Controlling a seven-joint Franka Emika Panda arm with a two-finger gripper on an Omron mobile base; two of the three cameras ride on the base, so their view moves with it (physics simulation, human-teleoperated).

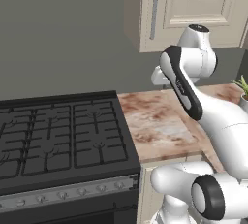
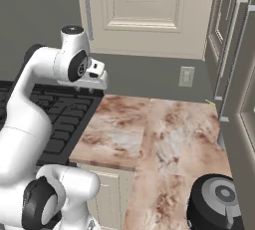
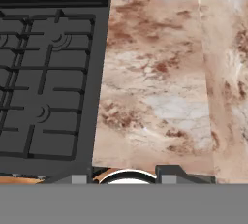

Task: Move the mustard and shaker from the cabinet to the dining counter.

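The cabinet [image 1: 193, 9] fills the upper right of the left base view and the top centre of the right base view, its panelled door closed beside the long metal handle [image 1: 154, 9]. Below it, the gripper [image 3: 127, 178] hangs over the marbled counter [image 3: 155, 82] next to the black stove [image 3: 46, 77], fingers well apart and holding nothing.

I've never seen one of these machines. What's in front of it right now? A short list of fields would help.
stove: black stove, grates bare
counter: short marbled counter adjoining the stove
cabinet: beige wall cabinet above, doors closed, vertical metal handle
wall: outlet plate under the cabinet
end effector: end effector open, nothing held, above the counter
mustard, shaker: not taken out yet
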